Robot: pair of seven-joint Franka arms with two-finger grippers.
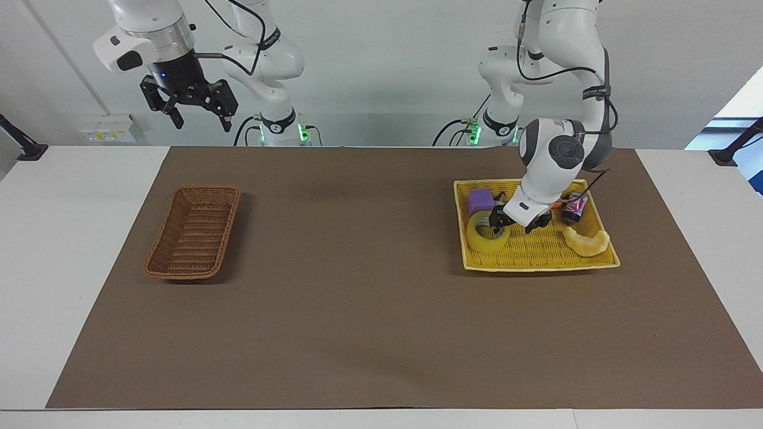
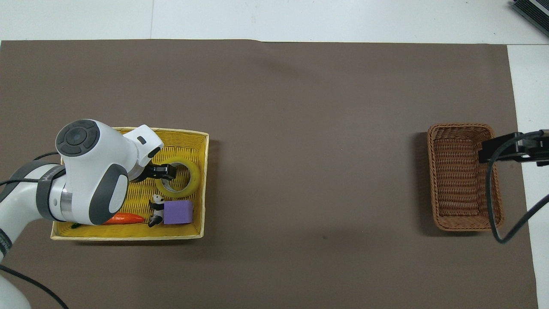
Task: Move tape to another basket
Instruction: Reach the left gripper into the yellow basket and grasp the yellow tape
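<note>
The tape [image 1: 486, 239] [image 2: 194, 180], a translucent yellow roll, lies flat in the yellow tray [image 1: 536, 260] [image 2: 128, 234] at the left arm's end of the table. My left gripper [image 1: 508, 225] [image 2: 168, 171] is down at the roll's rim, open, with one finger reaching over the ring's hole. The brown wicker basket [image 1: 192, 232] [image 2: 463, 180] sits at the right arm's end, holding nothing. My right gripper [image 1: 197, 116] [image 2: 510, 150] waits open, high above the basket's edge.
Also in the yellow tray are a purple block [image 1: 480, 201] [image 2: 178, 212], a small panda figure [image 2: 156, 209], an orange carrot [image 2: 128, 219], a small can [image 1: 574, 207] and a pale yellow crescent [image 1: 587, 241]. A brown mat [image 1: 357, 298] covers the table between tray and basket.
</note>
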